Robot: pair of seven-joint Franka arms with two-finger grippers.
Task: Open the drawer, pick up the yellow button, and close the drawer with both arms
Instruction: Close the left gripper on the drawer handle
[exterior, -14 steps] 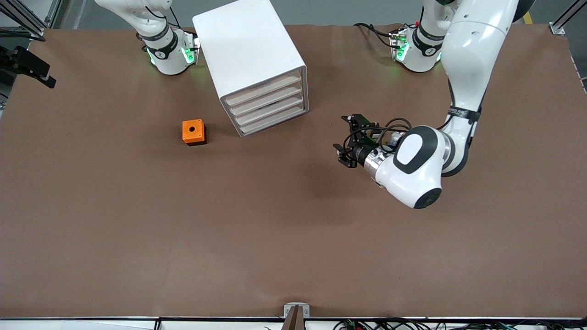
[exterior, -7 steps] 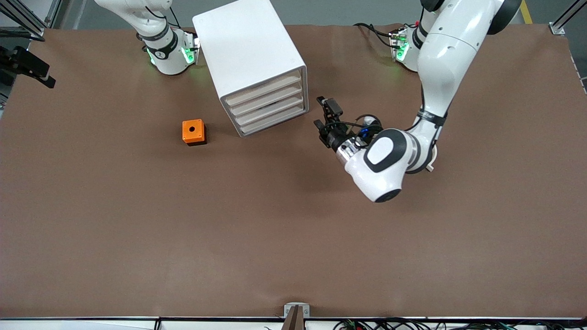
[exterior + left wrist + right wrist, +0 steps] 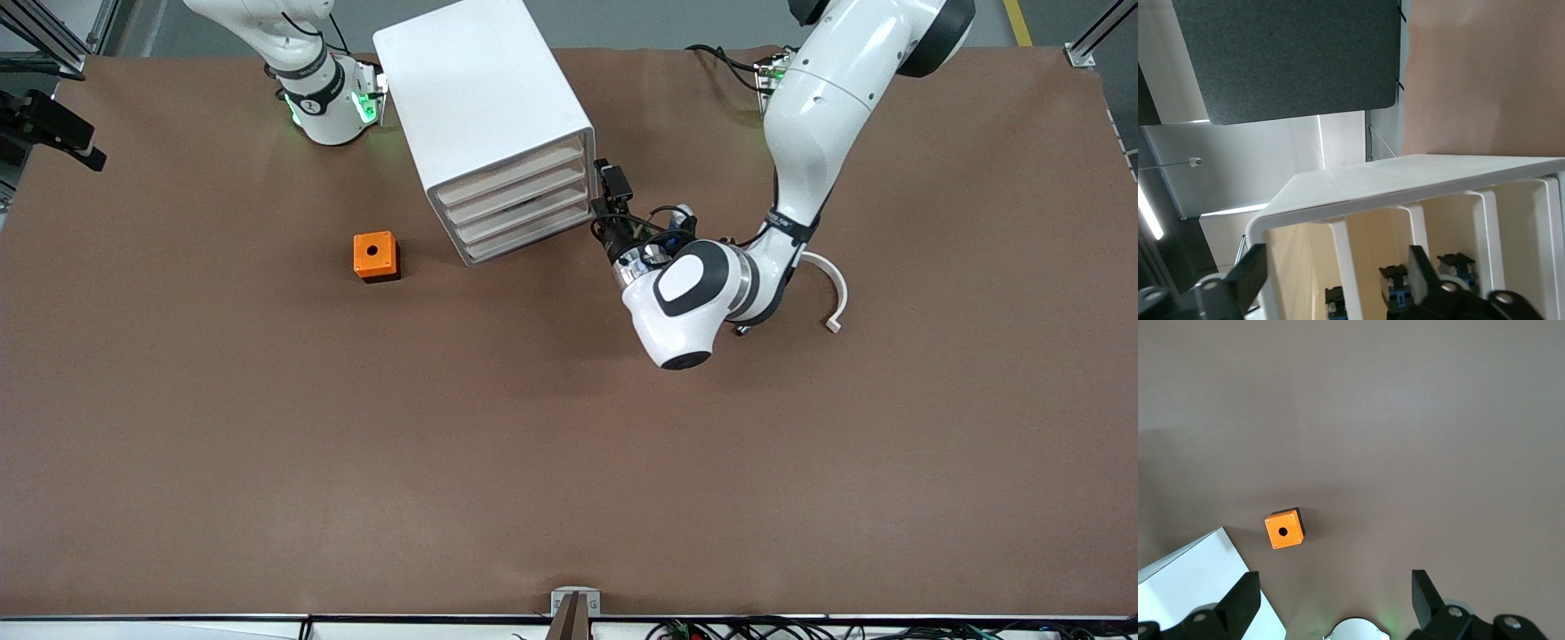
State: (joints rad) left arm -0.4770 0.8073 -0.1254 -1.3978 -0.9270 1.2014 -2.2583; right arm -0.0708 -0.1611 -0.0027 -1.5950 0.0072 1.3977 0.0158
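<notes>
Reaching toward the cabinet (image 3: pixel 484 116) — left claw (image 3: pixel 606 206) at the drawer fronts.

Left claw is released, fingers (image 3: pixel 1245 283) spread wide, level with the cabinet corner at the left arm's end of the drawer stack; contact with the drawer (image 3: pixel 520 208) cannot be told. All four drawers sit closed, and the left wrist view shows dark parts with blue pieces through the frame openings. Right claw (image 3: pixel 1335 603) waits high over the bench (image 3: pixel 569 444), fingers released, holding nothing — orange box (image 3: pixel 375 256) lies below it, near the cabinet toward the right arm's end. No button can be made out.
</notes>
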